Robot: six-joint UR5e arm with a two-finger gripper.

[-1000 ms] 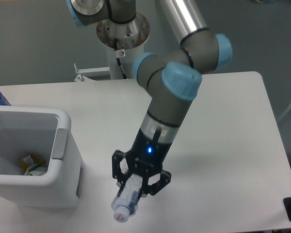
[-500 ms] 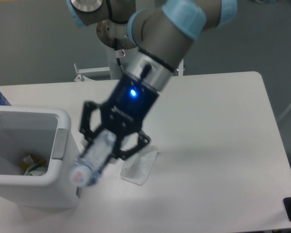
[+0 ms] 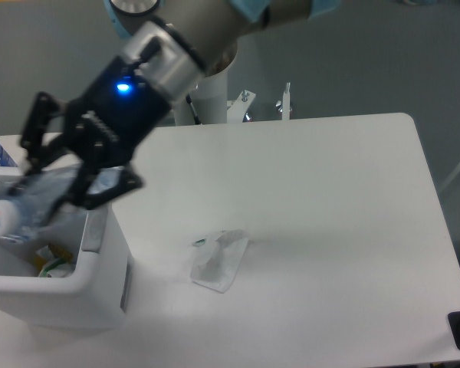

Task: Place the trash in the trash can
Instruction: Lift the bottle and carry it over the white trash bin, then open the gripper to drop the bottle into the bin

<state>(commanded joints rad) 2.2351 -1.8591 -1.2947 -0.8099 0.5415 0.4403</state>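
gripper clasping bottle above trash can; wrapper on table

Bin white with grey handle panel; table white. Bottle clear bluish, cap end white and red. Wrapper whitish, green bit; gripper black, blue light.

A white table with rounded corners stands on a plain grey floor.

The tool has carried the bottle over the trash can
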